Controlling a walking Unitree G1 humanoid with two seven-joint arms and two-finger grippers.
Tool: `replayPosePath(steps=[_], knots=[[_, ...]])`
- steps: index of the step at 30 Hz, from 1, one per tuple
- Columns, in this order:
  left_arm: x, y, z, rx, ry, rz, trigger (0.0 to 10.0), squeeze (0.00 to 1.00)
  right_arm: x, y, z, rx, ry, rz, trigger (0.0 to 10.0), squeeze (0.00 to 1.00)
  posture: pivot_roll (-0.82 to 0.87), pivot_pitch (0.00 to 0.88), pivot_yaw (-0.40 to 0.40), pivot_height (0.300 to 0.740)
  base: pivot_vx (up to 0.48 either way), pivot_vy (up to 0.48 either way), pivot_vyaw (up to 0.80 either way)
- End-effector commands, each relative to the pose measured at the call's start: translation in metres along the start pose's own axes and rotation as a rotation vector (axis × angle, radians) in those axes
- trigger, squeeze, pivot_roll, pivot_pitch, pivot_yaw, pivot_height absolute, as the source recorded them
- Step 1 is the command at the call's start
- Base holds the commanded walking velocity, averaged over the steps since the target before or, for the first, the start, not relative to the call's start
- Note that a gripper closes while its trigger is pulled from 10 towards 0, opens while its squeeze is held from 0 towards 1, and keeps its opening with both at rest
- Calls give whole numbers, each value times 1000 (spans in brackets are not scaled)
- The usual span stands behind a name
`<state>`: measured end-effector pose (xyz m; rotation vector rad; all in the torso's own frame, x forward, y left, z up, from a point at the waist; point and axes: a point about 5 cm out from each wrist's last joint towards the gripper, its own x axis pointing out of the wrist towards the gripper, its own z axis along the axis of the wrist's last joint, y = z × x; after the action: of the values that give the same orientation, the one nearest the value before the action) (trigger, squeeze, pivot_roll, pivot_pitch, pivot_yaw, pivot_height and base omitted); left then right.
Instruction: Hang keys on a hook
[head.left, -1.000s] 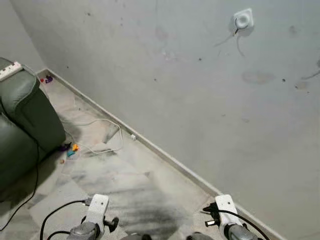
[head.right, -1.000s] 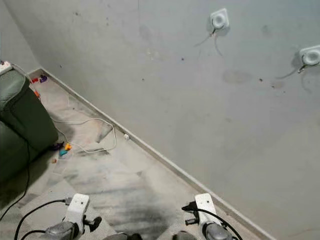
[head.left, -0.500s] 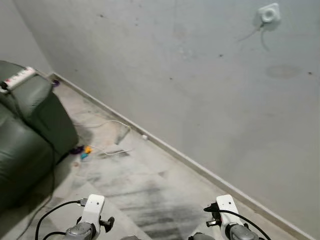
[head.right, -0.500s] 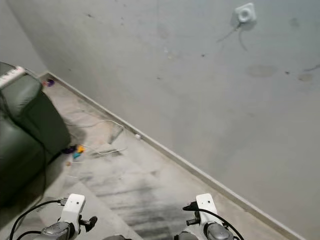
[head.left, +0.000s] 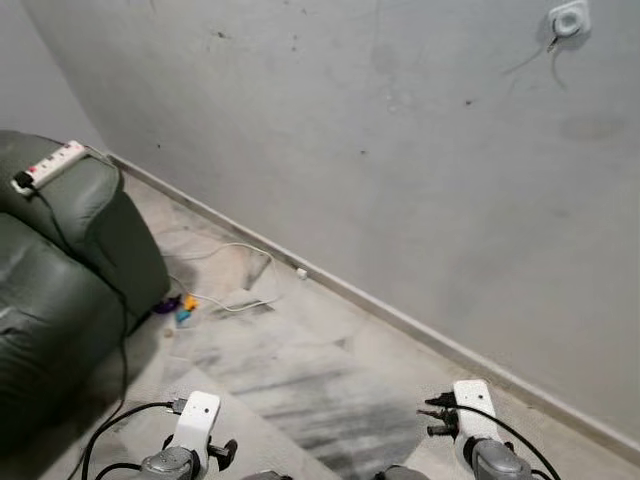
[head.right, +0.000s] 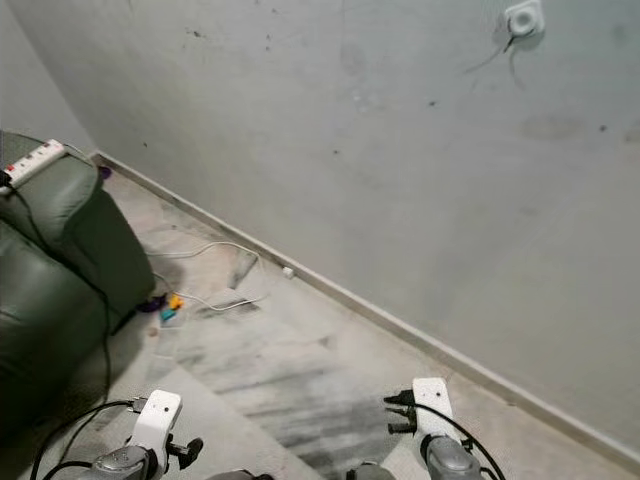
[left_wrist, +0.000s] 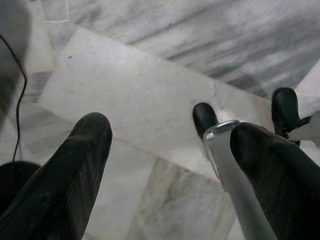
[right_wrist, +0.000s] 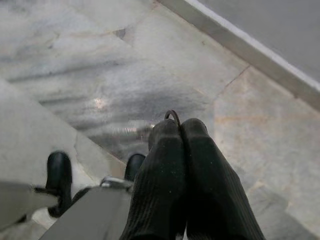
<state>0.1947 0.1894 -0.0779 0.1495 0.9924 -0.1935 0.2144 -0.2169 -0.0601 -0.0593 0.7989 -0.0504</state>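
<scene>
Step in hand, by judgement: carrying keys toward wall hook (head.left: 566, 20). Right gripper (right_wrist: 180, 131) pinched tight on key ring (right_wrist: 172, 115), low at side; left gripper (left_wrist: 170, 135) spread wide, idle. Next: close on wall, raise ring to hook. Marble floor (head.left: 300, 370), stained grey wall (head.left: 400, 150), green sofa (head.left: 60, 270) left, loose white cable (head.left: 235, 275).

Green sofa (head.left: 60, 290) w/ power strip (head.left: 47, 166).
</scene>
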Motion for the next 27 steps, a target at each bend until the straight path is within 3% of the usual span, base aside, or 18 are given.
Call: replayPosePath(steps=[1, 4, 6, 14, 22, 27], knots=[[-2, 7, -5, -9, 15, 18, 10000, 0, 2, 9, 3, 3, -2, 30, 10000, 0, -74, 108, 33, 740, 0, 262, 0], [-3, 13, -6, -42, 15, 37, 10000, 0, 3, 22, 5, -39, 7, 77, 10000, 0, -66, 93, 21, 740, 0, 87, 0], [-4, 14, -8, -54, 29, 48, 10000, 0, 3, 32, 3, -145, 20, 136, 10000, 0, -50, 76, 30, 740, 0, 0, 0], [0, -4, -3, -29, 7, -6, 10000, 0, 4, 30, 2, -95, 46, 107, 10000, 0, -41, 79, 20, 740, 0, 0, -51], [3, -11, 4, -63, -22, -17, 10000, 0, 2, 40, -6, -158, 74, 152, 10000, 0, -36, 81, -10, 740, 0, 0, -800], [2, -16, -9, -39, 25, -30, 10000, 0, 1, 45, -11, -187, 86, 176, 10000, 0, -39, 70, -14, 740, 0, 0, -800]])
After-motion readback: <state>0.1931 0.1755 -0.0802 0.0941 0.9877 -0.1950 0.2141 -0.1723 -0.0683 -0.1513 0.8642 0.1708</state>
